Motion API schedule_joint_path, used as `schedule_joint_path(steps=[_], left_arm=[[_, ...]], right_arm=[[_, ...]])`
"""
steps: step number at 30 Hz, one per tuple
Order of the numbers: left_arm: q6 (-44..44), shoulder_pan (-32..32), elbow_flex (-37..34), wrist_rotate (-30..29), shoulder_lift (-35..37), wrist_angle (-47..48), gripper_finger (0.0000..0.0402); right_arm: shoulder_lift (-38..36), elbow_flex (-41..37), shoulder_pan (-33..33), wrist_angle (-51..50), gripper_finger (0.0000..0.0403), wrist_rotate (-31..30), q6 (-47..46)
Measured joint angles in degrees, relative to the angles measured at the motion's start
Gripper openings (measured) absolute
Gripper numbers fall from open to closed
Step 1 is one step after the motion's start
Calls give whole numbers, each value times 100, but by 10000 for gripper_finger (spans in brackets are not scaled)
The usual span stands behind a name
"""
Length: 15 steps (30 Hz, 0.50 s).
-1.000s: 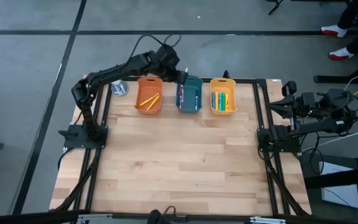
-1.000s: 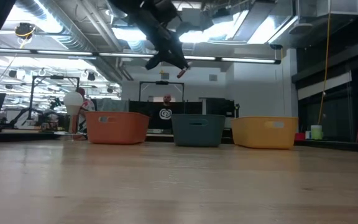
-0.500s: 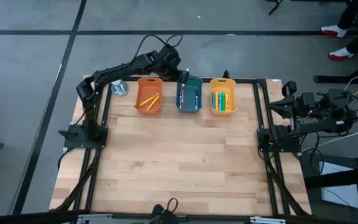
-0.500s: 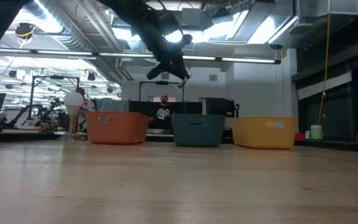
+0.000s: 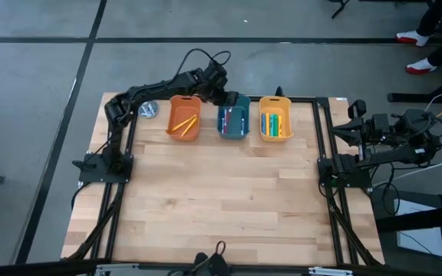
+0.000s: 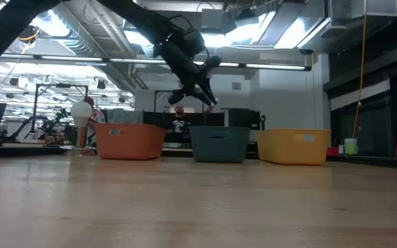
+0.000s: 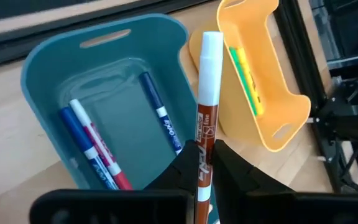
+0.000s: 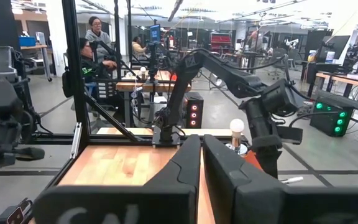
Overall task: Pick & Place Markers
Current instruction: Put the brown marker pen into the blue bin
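**Marker over the teal bin**

My left gripper (image 7: 205, 163) pinches a brown-and-white marker (image 7: 207, 93) above the teal bin (image 5: 233, 115), upper centre, with orange bin (image 5: 183, 117) and yellow bin (image 5: 275, 117) flanking. My right gripper (image 8: 201, 163), pressed together, waits off the table's right edge.

Straight down over the whole table (image 5: 221, 199); level across it low; both catching three bins (image 6: 219, 143).
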<state>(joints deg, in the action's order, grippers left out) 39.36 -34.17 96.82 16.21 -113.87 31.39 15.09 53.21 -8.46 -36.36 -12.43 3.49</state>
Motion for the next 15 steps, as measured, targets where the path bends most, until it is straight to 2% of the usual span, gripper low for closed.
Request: schedule_joint_path(steps=[15], left_arm=[[640, 118, 0, 9, -540, -35, 18]], right_arm=[[0, 0, 1, 0, 21, -1, 0]])
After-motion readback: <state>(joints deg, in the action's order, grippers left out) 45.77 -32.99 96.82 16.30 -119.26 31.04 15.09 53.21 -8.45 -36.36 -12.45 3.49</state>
